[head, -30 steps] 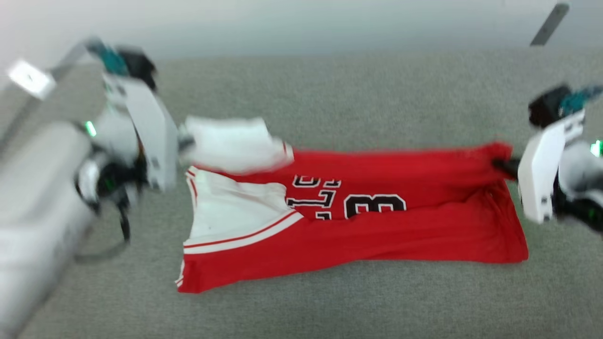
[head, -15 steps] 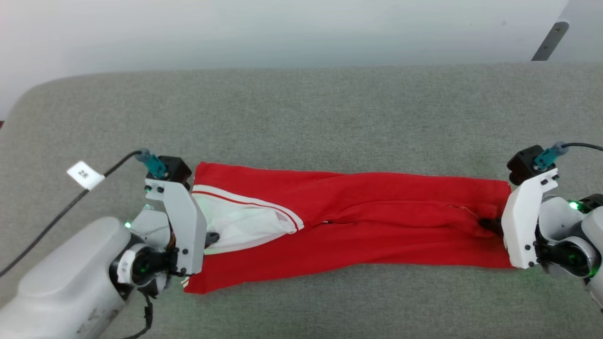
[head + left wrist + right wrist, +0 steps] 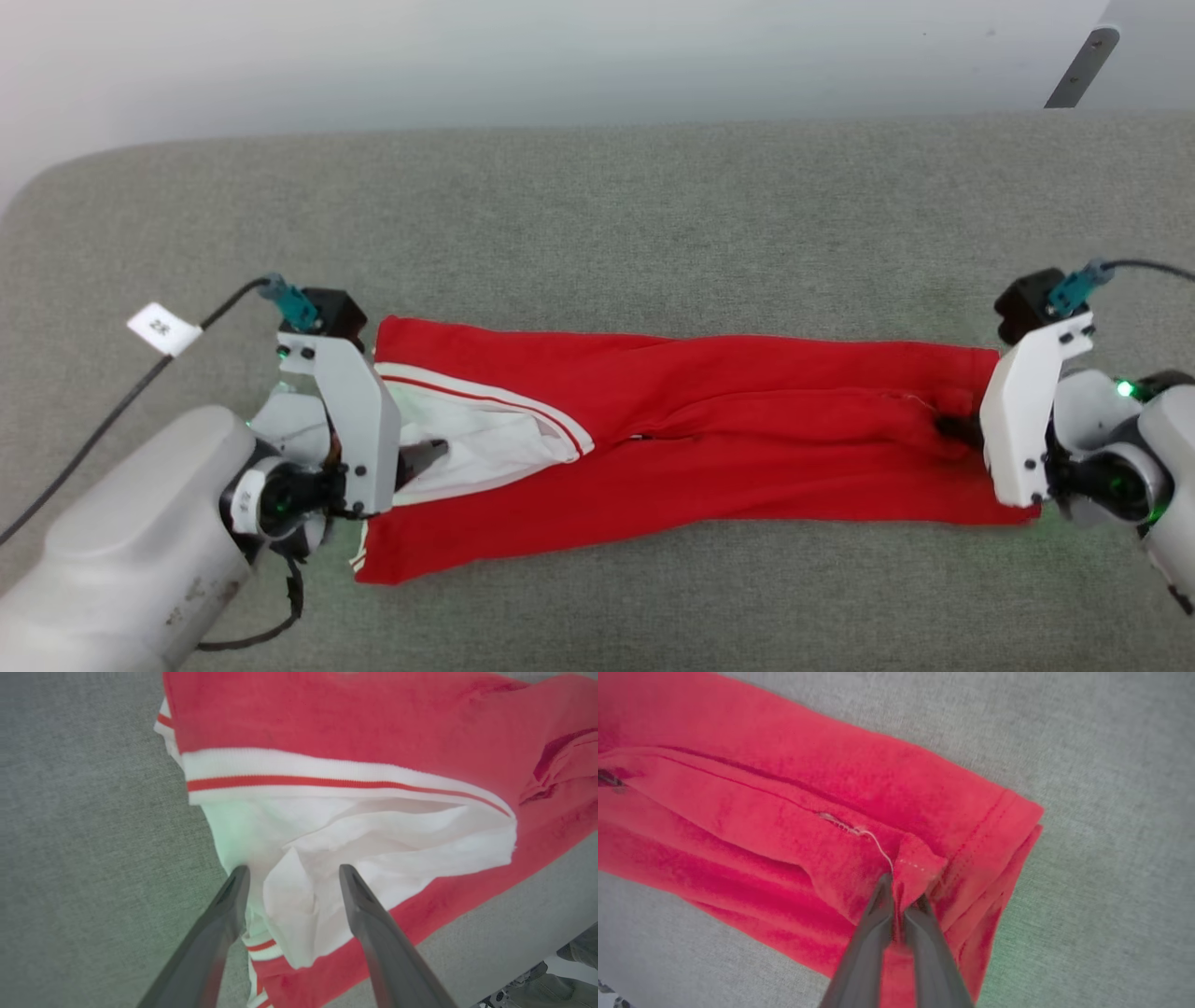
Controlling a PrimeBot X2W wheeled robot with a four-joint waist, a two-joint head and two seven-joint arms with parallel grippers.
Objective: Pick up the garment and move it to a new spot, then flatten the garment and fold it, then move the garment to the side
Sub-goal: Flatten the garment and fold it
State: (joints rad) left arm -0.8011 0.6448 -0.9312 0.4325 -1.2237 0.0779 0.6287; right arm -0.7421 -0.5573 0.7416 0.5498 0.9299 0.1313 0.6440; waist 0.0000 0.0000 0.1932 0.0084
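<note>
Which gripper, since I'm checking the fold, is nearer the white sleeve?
Left. The left gripper stands open, astride a fold of the sleeve; the right gripper is shut on the red end of the garment, far from it.

The shirt [image 3: 709, 439] lies folded lengthwise into a long, narrow band on the grey padded surface [image 3: 597, 215]. It runs left to right, parallel to the back edge and well apart from it. The fabric is soft and red. At the left end a white sleeve [image 3: 485, 439] with red-and-white striped trim lies crumpled on top. The right end is plain red, its hem corner [image 3: 920, 865] bunched into a small raised fold.
</note>
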